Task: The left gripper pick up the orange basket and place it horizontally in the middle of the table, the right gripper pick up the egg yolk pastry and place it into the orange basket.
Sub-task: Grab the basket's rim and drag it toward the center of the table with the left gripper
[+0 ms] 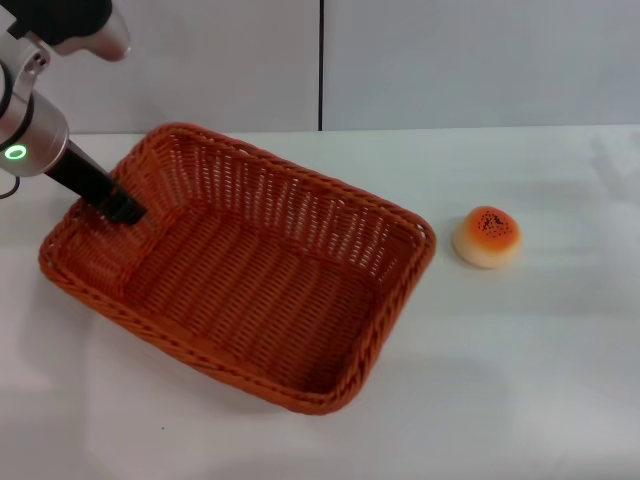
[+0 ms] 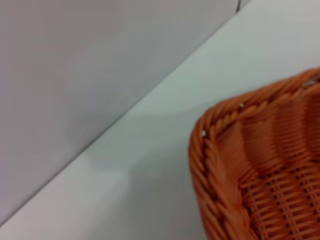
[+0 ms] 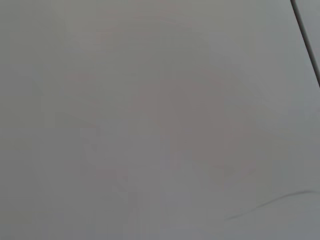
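Observation:
The orange basket lies at a slant on the white table, left of centre, its long side running from far left to near right. My left gripper reaches down from the upper left on a silver arm with a green ring. Its slim black fingers are closing over the basket's left short wall. The left wrist view shows a braided corner of the basket above the tabletop. The egg yolk pastry sits on the table to the right of the basket, speckled top up, a short gap from the rim. My right gripper is out of view.
A pale wall with a dark vertical seam runs behind the table's far edge. White tabletop stretches in front of and to the right of the pastry. The right wrist view shows only a plain grey surface.

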You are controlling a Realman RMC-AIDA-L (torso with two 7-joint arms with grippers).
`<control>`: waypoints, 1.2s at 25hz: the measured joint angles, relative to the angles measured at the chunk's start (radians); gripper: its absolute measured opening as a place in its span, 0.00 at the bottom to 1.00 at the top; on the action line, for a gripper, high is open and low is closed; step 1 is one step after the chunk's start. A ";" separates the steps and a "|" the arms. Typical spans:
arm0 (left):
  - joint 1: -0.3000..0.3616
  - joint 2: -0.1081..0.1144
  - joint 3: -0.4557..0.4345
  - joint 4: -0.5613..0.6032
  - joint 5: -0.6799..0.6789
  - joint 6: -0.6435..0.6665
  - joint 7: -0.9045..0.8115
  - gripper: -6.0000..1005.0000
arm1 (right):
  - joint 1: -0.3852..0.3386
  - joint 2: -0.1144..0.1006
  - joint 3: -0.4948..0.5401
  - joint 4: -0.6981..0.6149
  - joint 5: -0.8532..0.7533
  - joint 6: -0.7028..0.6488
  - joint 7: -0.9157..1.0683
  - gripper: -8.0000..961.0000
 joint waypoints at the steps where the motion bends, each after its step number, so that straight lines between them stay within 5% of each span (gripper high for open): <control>1: -0.008 -0.001 0.003 -0.015 0.020 0.000 0.000 0.54 | -0.001 0.000 0.000 -0.001 0.000 0.000 0.000 0.66; 10: -0.049 -0.001 0.017 -0.039 0.062 0.008 0.010 0.25 | -0.002 -0.002 0.000 -0.003 0.002 0.001 0.001 0.66; 20: -0.087 -0.004 0.025 -0.026 0.056 0.029 -0.070 0.21 | -0.002 -0.004 0.001 -0.005 0.007 -0.002 0.001 0.66; 30: -0.130 0.000 -0.161 -0.034 0.054 0.123 -0.302 0.17 | 0.010 -0.006 0.002 -0.006 0.007 -0.009 0.001 0.66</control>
